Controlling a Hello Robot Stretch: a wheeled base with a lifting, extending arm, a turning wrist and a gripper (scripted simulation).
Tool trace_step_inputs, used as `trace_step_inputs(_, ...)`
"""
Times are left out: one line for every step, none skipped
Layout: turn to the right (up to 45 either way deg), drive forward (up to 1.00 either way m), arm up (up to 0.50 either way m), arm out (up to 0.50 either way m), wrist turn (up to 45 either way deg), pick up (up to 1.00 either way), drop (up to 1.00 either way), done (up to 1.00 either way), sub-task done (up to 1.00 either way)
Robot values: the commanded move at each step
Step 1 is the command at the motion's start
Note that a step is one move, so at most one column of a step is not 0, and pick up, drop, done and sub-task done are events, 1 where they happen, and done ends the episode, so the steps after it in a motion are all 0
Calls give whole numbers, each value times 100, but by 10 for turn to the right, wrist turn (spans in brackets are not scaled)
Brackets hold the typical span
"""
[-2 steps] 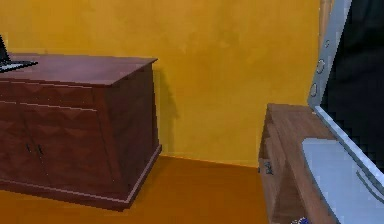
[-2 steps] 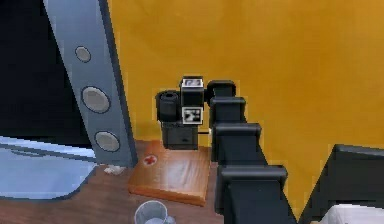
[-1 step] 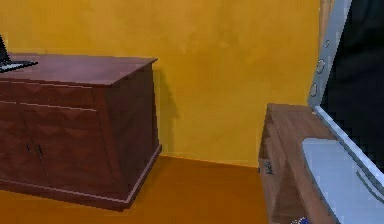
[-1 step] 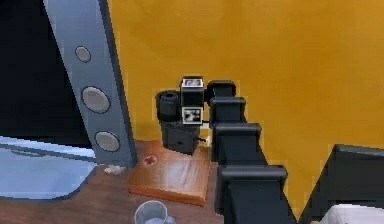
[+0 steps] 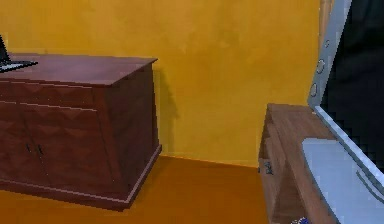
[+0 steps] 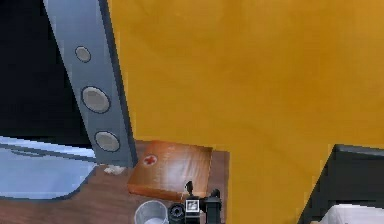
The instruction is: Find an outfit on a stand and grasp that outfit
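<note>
Outfit [image 6: 172,168] named only as a guess (a blob at best): a flat reddish-brown piece with a red spot, lying on a wooden stand.

Forward view: wooden dresser [image 5: 80,110] at left against an orange wall [image 5: 230,70], with orange floor [image 5: 200,195] beneath. At right, the wooden stand [image 5: 285,135] carrying a dark screen [image 5: 355,70] on a pale grey base [image 5: 335,170].

Arm side view: same stand top, with the reddish-brown piece flat on it just beside the screen's grey base. Gripper [image 6: 200,195] low at the bottom edge, near that piece, and a white cup [image 6: 152,212] just to its left. Cannot tell how the fingers stand, nor whether anything is held, with the piece lying right behind them on the wood.

Judged progress: search probably done, given the likely outfit within the arm's reach. Grasp and lift clear of the stand not shown, so both left to do.
</note>
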Motion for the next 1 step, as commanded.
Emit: trace_step_inputs(0, 0, 0, 0, 0, 100, 0, 0, 0)
